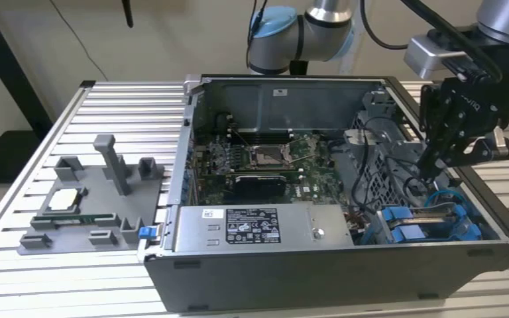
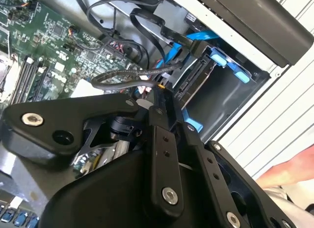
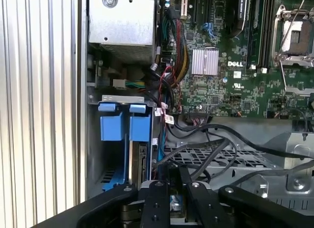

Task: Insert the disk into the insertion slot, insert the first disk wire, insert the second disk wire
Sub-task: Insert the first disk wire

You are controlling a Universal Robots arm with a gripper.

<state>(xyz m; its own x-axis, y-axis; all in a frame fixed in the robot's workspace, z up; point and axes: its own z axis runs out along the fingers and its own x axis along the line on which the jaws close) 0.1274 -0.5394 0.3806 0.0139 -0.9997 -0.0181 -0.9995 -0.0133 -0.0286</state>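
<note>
Pincer [image 2: 162, 88] clenched on thin black braided wire [image 2: 122, 76] by blue-railed grey metal slot [image 3: 112, 127] w/ flat disk [image 3: 143, 161].

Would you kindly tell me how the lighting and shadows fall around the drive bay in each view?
Exterior view: even room light, the gripper dark over the insertion slot. First wrist view: pale, bright table slats, the slot's inside shadowed. Second wrist view: the slot's floor dark, slats washed bright, black gripper body in front.

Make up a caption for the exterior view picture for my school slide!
Robot hand reaches into the open computer case, just above the blue-railed insertion slot.
</note>
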